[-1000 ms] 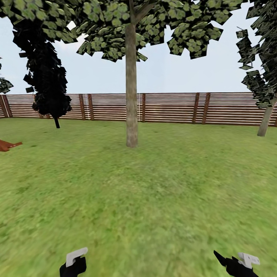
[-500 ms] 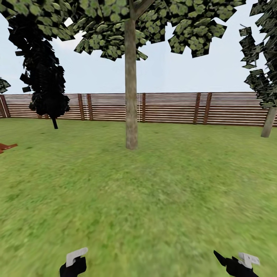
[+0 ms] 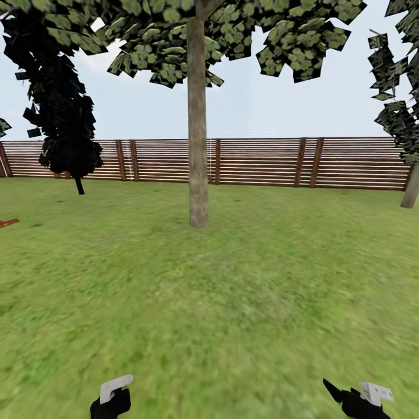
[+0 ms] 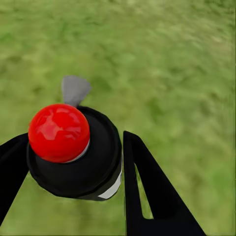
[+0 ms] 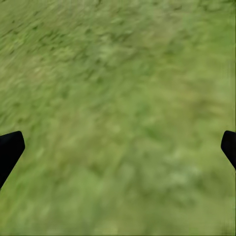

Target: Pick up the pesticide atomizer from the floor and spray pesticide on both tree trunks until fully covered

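From the head view, the garden lawn (image 3: 233, 302) runs away to a brown slatted fence (image 3: 262, 162) at the far side, and one of the trees stands straight ahead, its grey-brown tree trunk (image 3: 198, 145) rising bare into a blocky green crown. A second such trunk (image 3: 411, 189) leans in at the far right edge, while a dark narrow tree (image 3: 64, 110) stands far left and is no target. Both arms hang low at the near edge, the left tool (image 3: 112, 396) and the right tool (image 3: 362, 398) tucked close, a carrying posture that judging by the centred trunk suits driving toward it. In the left wrist view, the left tool's black fingers (image 4: 147, 191) sit either side of the pesticide atomizer (image 4: 73, 152), clamped on its dark body, with the red cap facing the camera and the grey nozzle pointing away over the grass; held so, it looks ready to be aimed once the trunk is near. In the right wrist view, the right tool's fingertips (image 5: 10, 150) stand wide apart with nothing between them, only grass below, leaving that arm free.
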Robot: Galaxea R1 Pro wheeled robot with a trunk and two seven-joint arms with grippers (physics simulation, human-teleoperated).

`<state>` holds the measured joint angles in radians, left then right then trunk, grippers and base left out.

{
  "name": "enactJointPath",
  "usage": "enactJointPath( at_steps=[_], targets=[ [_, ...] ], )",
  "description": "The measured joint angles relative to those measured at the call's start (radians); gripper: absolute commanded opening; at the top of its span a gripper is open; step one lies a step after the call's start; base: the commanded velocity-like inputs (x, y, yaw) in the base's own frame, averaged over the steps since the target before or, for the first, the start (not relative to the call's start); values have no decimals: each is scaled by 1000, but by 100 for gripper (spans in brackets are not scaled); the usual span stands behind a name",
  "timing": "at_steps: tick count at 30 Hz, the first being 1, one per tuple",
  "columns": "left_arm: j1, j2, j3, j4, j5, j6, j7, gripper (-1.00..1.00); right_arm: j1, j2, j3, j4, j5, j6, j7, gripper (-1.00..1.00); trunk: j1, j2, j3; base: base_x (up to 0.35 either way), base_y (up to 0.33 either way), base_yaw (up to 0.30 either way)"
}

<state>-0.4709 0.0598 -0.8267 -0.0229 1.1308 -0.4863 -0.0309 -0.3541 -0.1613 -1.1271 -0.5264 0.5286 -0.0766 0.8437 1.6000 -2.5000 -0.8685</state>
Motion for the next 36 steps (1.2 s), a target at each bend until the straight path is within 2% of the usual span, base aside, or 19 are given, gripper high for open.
enactJointPath(
  at_steps=[23, 36],
  targets=[
    [0, 0, 0, 0, 0, 0, 0, -100, 0, -1, 0, 0, -1, 0, 0, 100, 0, 0, 0, 338, 0, 0],
    [0, 1, 0, 0, 0, 1, 0, -100, 0, -1, 0, 0, -1, 0, 0, 100, 0, 0, -5, 338, 0, 97]
  ],
)
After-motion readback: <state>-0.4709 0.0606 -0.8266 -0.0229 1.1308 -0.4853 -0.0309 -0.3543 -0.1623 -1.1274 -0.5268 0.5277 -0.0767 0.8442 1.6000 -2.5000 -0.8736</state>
